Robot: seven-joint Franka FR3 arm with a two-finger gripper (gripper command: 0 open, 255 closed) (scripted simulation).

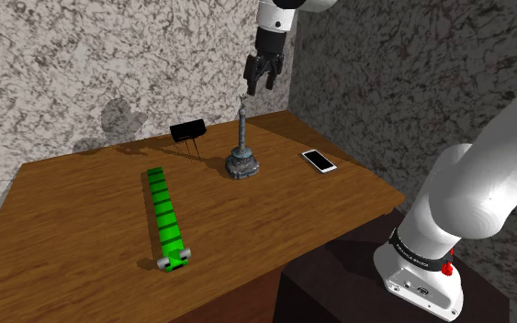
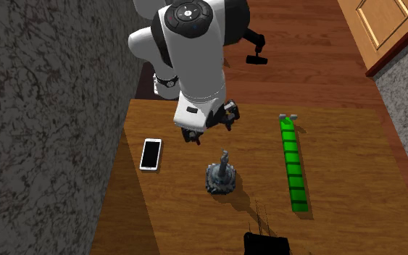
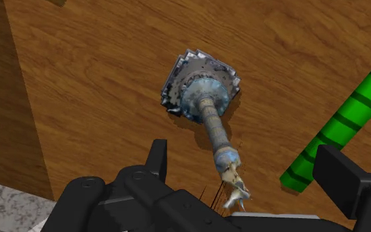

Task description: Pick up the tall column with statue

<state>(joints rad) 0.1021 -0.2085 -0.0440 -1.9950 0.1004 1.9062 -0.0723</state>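
A brown wooden worktop [image 1: 73,239] stands in a corner where two grey, mottled, stone-like walls [image 1: 54,55] meet (the one on the shoulder view's right lies in deeper shade). Beyond it, a reddish plank floor [image 2: 304,51] runs to a light panelled cabinet [image 2: 394,22].

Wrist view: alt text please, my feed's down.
Seen from above, the grey column stands on the wooden table, and its statue top lies between the open jaws, which do not touch it. A green striped bar lies on the table beside it.
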